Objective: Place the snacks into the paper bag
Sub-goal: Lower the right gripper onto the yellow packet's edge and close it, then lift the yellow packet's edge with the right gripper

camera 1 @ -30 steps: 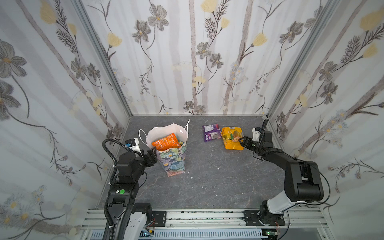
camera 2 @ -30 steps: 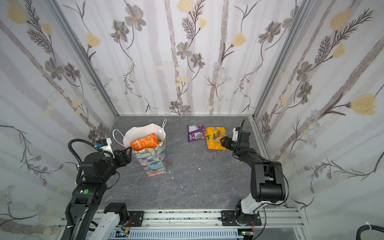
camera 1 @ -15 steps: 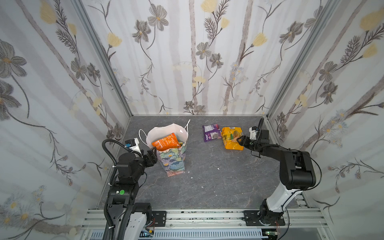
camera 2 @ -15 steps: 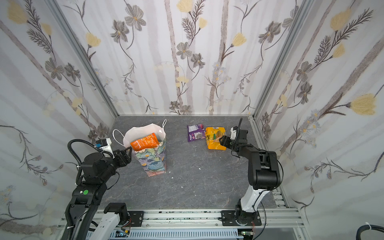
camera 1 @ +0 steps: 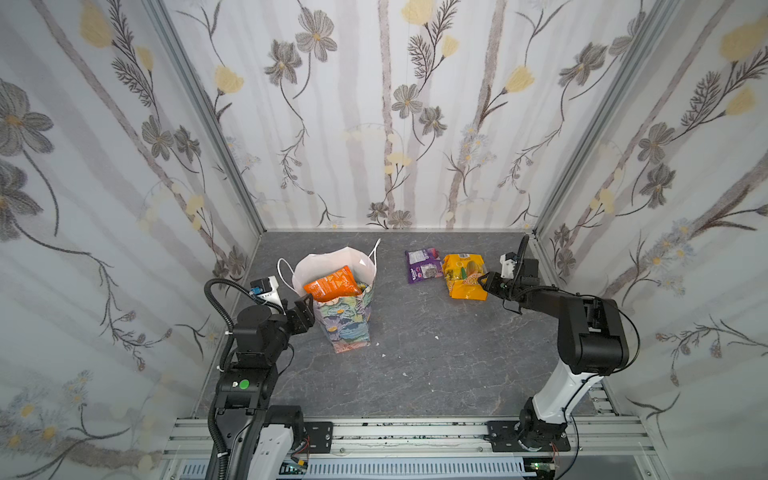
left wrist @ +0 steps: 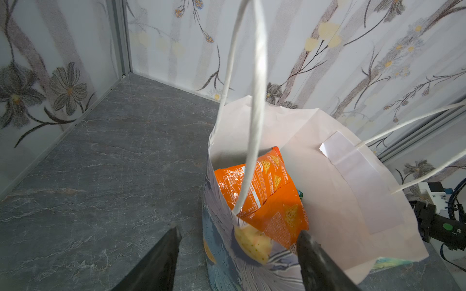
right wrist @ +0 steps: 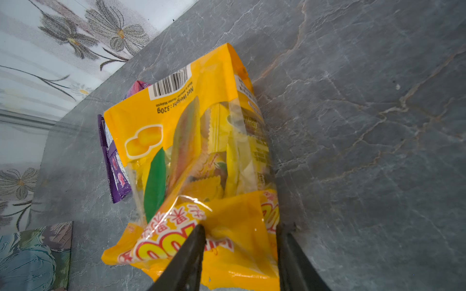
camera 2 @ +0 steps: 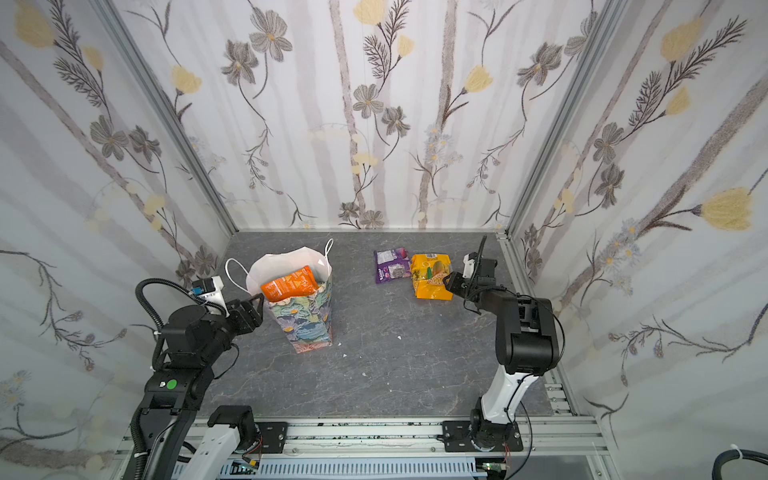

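Straddling yellow packet point(right wrist: 201, 141) end w/ R pincer point(right wrist: 239, 228).

Bare grey tabletop point(camera 1: 436, 353) lies open between the paper bag point(camera 1: 347, 324) and the yellow packet point(camera 1: 459, 291). An orange packet point(camera 1: 330, 284) crowds the bag's mouth, a cord handle point(left wrist: 254, 126) arcs above it, and a purple packet point(camera 1: 423, 266) lies just beside the yellow packet

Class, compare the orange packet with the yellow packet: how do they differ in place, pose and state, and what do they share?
The orange packet sits in the bag; the yellow packet lies on the table. Orange leans, poking above the rim; yellow lies flat. The right gripper straddles the yellow packet's end; the left gripper hovers by the bag's rim beside the orange packet. Both are crinkly printed packets.
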{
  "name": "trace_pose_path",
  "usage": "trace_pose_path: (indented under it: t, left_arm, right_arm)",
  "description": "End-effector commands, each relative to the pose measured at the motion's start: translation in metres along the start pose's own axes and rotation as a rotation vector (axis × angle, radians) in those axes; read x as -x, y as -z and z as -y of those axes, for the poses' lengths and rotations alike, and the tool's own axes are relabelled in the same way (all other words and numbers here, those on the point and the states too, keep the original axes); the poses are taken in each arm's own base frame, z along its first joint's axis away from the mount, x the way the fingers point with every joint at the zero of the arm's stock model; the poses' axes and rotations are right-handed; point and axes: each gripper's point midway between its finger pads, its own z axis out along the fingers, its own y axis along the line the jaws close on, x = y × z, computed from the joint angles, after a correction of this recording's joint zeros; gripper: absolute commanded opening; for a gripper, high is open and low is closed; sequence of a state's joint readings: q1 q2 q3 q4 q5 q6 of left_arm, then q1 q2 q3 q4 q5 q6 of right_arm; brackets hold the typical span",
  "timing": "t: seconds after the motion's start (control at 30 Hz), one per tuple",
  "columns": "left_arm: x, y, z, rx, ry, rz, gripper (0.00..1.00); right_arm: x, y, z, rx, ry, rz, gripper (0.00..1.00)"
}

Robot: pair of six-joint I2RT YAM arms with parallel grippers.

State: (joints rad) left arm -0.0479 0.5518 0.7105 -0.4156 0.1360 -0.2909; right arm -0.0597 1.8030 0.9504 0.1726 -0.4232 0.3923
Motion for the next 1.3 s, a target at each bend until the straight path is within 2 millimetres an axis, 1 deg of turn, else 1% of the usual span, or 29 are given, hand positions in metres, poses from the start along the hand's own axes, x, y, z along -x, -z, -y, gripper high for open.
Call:
trace_pose_path:
  t: [0.0, 0.03, 0.2, 0.33, 0.37, 0.43, 0.47, 0.5, 0.6, 0.63, 0.7, 0.73, 0.77, 0.8, 0.87, 0.9, 0.97, 1.03, 1.1, 1.2, 1.27]
  left_arm:
    - [0.006, 0.000, 0.003, -0.012, -0.006, 0.026, 0.73]
    - [0.006, 0.000, 0.002, -0.012, -0.006, 0.026, 0.73]
    - [0.006, 0.000, 0.002, -0.012, -0.006, 0.027, 0.73]
    - [0.006, 0.000, 0.003, -0.012, -0.007, 0.027, 0.73]
    - [0.007, 0.001, 0.003, -0.013, -0.008, 0.028, 0.73]
    - [0.006, 0.000, 0.002, -0.010, -0.007, 0.028, 0.73]
    - [0.006, 0.000, 0.003, -0.012, -0.008, 0.026, 0.73]
    - [0.006, 0.000, 0.002, -0.010, -0.007, 0.027, 0.73]
    - [0.006, 0.000, 0.002, -0.009, -0.007, 0.026, 0.73]
    - [0.006, 0.000, 0.002, -0.009, -0.007, 0.026, 0.73]
    - [0.007, 0.000, 0.002, -0.009, -0.007, 0.027, 0.73]
    - [0.006, 0.000, 0.002, -0.010, -0.007, 0.027, 0.73]
    - [0.007, 0.000, 0.002, -0.010, -0.008, 0.028, 0.73]
    - [0.007, 0.000, 0.002, -0.012, -0.008, 0.029, 0.73]
    - [0.007, 0.001, 0.002, -0.012, -0.008, 0.030, 0.73]
    - [0.007, 0.000, 0.003, -0.013, -0.008, 0.028, 0.73]
    - [0.007, 0.000, 0.003, -0.013, -0.007, 0.028, 0.73]
    - [0.007, 0.000, 0.003, -0.013, -0.008, 0.028, 0.73]
    - [0.007, 0.000, 0.003, -0.013, -0.007, 0.029, 0.73]
    - [0.007, 0.000, 0.003, -0.013, -0.008, 0.028, 0.73]
    - [0.006, 0.000, 0.003, -0.013, -0.007, 0.027, 0.73]
  right_arm:
    - [0.002, 0.001, -0.007, 0.055, -0.022, 0.020, 0.38]
    - [0.001, 0.002, -0.007, 0.066, -0.033, 0.022, 0.34]
    - [-0.007, 0.007, -0.007, 0.098, -0.065, 0.035, 0.00]
    - [-0.018, 0.018, -0.015, 0.147, -0.087, 0.054, 0.00]
    - [-0.030, 0.022, -0.012, 0.141, -0.102, 0.046, 0.00]
    - [-0.040, 0.035, -0.018, 0.149, -0.107, 0.066, 0.00]
    - [-0.048, 0.038, -0.018, 0.143, -0.111, 0.068, 0.00]
    - [-0.049, 0.050, -0.028, 0.159, -0.094, 0.096, 0.00]
    - [-0.077, 0.062, -0.041, 0.143, -0.064, 0.087, 0.00]
    - [-0.088, 0.065, -0.048, 0.140, -0.049, 0.077, 0.00]
    - [-0.107, 0.067, -0.056, 0.136, -0.041, 0.052, 0.00]
    - [-0.117, 0.069, -0.059, 0.138, -0.041, 0.036, 0.02]
    - [-0.123, 0.070, -0.062, 0.140, -0.035, 0.026, 0.07]
    - [-0.129, 0.071, -0.060, 0.118, -0.033, 0.017, 0.19]
    - [-0.136, 0.075, -0.061, 0.092, -0.016, 0.014, 0.26]
    - [-0.139, 0.077, -0.060, 0.078, -0.010, 0.020, 0.31]
    - [-0.142, 0.081, -0.063, 0.080, -0.002, 0.030, 0.35]
    - [-0.145, 0.082, -0.066, 0.084, 0.009, 0.025, 0.42]
    - [-0.147, 0.081, -0.064, 0.061, 0.027, 0.020, 0.48]
    - [-0.148, 0.079, -0.056, 0.011, 0.044, 0.012, 0.49]
    - [-0.148, 0.076, -0.058, 0.018, 0.051, 0.002, 0.49]
